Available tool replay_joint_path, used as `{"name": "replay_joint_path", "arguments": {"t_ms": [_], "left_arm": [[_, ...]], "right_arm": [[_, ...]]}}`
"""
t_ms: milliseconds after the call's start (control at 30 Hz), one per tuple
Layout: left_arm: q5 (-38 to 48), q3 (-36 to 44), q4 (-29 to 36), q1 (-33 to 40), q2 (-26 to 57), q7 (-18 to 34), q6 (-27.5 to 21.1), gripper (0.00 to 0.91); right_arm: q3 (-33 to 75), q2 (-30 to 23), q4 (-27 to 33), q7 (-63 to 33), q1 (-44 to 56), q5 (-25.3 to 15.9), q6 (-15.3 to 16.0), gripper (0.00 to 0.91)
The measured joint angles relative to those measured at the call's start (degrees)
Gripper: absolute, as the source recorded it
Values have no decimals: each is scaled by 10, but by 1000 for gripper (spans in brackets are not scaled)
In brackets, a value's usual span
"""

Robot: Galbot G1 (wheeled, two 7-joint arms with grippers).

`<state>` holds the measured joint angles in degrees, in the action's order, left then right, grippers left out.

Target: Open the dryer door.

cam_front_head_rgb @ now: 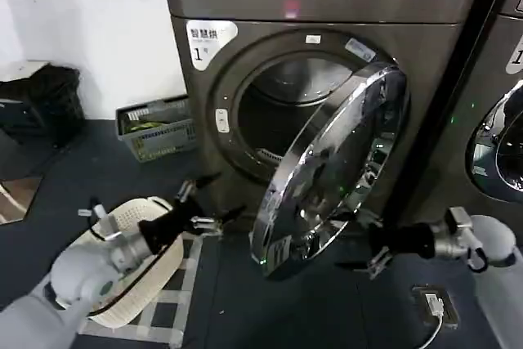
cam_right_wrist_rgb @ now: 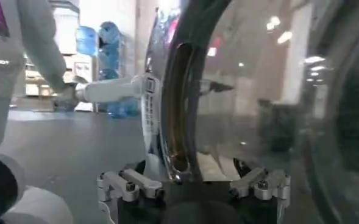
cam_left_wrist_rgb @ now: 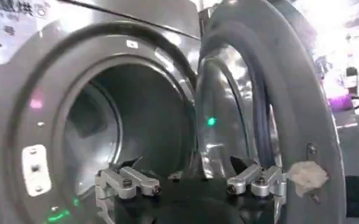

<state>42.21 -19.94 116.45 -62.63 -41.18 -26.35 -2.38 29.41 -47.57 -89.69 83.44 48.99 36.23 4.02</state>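
Note:
The dryer door (cam_front_head_rgb: 335, 169), a chrome ring round dark glass, stands swung partly out from the grey-brown machine with the "1" sticker (cam_front_head_rgb: 204, 42), and the drum opening (cam_front_head_rgb: 282, 108) is bared. My right gripper (cam_front_head_rgb: 355, 241) is open at the door's lower outer edge. In the right wrist view the door's chrome rim (cam_right_wrist_rgb: 174, 122) runs between the spread fingers of the right gripper (cam_right_wrist_rgb: 191, 173). My left gripper (cam_front_head_rgb: 217, 200) is open, low in front of the opening's lower left. The left wrist view looks past the left gripper (cam_left_wrist_rgb: 188, 169) into the drum (cam_left_wrist_rgb: 136, 122), with the door's inner side (cam_left_wrist_rgb: 289, 91) beside it.
A white laundry basket (cam_front_head_rgb: 159, 247) lies on the floor under my left arm. A grey crate (cam_front_head_rgb: 159, 128) stands by the wall left of the machine, with a dark bag (cam_front_head_rgb: 49, 96) farther left. The neighbouring machine's round door (cam_front_head_rgb: 498, 149) is at the right, and a floor socket (cam_front_head_rgb: 433, 304) is below it.

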Motion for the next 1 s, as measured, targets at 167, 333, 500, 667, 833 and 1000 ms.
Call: {"name": "replay_joint_path", "arguments": {"t_ms": [167, 333, 500, 667, 833, 1000], "left_arm": [[7, 16, 4, 6, 0, -13, -2, 907], [9, 31, 9, 7, -4, -26, -6, 907], [8, 48, 16, 12, -3, -35, -16, 907], [4, 70, 17, 21, -9, -39, -22, 907], [3, 100, 15, 39, -22, -39, -25, 907], [-2, 129, 11, 53, -31, -36, -24, 907]], "right_arm": [[73, 11, 6, -8, 30, -1, -1, 907], [142, 17, 2, -26, 63, -16, 0, 907], [218, 10, -13, -42, 104, -19, 2, 907], [290, -5, -36, -51, 160, -20, 5, 907], [351, -22, -44, -76, 200, -11, 13, 907], [403, -30, -41, -106, 230, -15, 13, 907]]}}
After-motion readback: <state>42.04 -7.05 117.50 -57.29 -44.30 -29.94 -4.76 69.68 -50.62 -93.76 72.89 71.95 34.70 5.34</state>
